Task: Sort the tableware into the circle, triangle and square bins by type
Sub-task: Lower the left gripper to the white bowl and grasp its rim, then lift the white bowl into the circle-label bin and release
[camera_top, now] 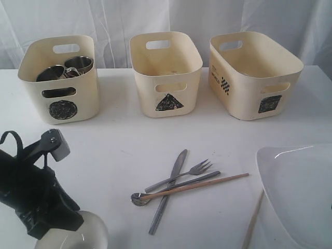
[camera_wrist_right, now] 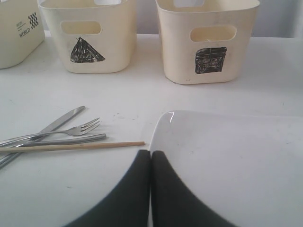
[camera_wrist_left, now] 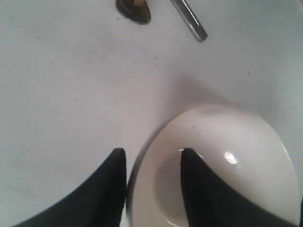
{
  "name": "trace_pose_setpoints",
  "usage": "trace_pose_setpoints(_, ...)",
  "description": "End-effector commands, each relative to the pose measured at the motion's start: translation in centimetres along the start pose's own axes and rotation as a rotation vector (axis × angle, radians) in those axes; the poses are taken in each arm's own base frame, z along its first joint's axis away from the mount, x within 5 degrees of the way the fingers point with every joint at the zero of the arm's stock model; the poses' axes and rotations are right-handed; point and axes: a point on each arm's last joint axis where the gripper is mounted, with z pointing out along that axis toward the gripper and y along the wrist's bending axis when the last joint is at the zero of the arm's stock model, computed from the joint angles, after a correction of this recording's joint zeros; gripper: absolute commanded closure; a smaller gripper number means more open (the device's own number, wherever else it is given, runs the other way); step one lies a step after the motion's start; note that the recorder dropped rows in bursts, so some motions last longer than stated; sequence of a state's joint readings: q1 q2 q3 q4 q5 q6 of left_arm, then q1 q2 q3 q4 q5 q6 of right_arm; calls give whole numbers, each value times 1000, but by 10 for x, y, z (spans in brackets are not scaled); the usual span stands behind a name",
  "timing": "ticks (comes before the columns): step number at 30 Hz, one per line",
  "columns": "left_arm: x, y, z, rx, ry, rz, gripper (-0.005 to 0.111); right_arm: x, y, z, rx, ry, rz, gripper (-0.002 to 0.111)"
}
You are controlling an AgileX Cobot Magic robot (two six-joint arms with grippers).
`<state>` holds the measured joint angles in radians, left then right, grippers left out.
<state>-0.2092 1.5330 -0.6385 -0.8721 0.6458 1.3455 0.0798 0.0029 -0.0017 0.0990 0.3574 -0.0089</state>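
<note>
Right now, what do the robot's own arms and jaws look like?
The left arm is bulky and matte black, with a rounded grey metal bracket on top and a black cable loop beside it. Its jaws are two smooth black blades tapering to rounded tips, unmarked. The right jaws look identical; the rest of that arm is unseen.

Lab setup — white table [camera_top: 119,140], white curtain [camera_top: 207,15] (draped behind).

Bright metal, glossy white ware, matt plastic.
The mugs [camera_top: 79,64], knife [camera_top: 177,165], fork [camera_top: 201,167] and spoon [camera_top: 138,198] are polished metal; the chopstick [camera_top: 218,181] is bare wood; white bowl [camera_wrist_left: 227,161] and plate [camera_top: 301,192] gleam glazed; the bins [camera_top: 166,72] are smooth matt cream plastic on a matt white bench [camera_top: 119,140].
</note>
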Motion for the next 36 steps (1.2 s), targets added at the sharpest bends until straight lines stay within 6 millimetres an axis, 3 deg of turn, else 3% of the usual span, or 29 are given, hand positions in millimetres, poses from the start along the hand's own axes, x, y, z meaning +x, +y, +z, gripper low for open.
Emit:
trace_pose_setpoints(1,9,3,13,45,25,-19,64,0,0,0,-1,-7,0,108)
trace_pose_setpoints(8,14,17,22,-33,51,-47,67,0,0,0,-1,-7,0,108)
trace_pose_setpoints(13,12,25,19,-142,39,-47,103,0,0,0,-1,-7,0,108)
trace_pose_setpoints(17,-4,27,3,-223,-25,-40,107,0,0,0,-1,-7,0,108)
trace_pose_setpoints(21,-39,35,-40,-495,-185,23,107,0,0,0,-1,-7,0,108)
trace_pose_setpoints(25,-72,49,-118,-1071,-459,-15,107,0,0,0,-1,-7,0,108)
trace_pose_setpoints(29,-80,53,-187,-1578,-839,-240,107,0,0,0,-1,-7,0,108)
trace_pose_setpoints(30,-82,54,-196,-1610,-974,-307,107,0,0,0,-1,-7,0,108)
trace_pose_setpoints(32,-90,56,-202,-1501,-1209,-411,107,0,0,0,-1,-7,0,108)
trace_pose_setpoints(34,-104,60,-195,-1376,-1224,-327,107,0,0,0,-1,-7,0,108)
trace_pose_setpoints(36,-119,67,-183,-1343,-1103,-82,107,0,0,0,-1,-7,0,108)
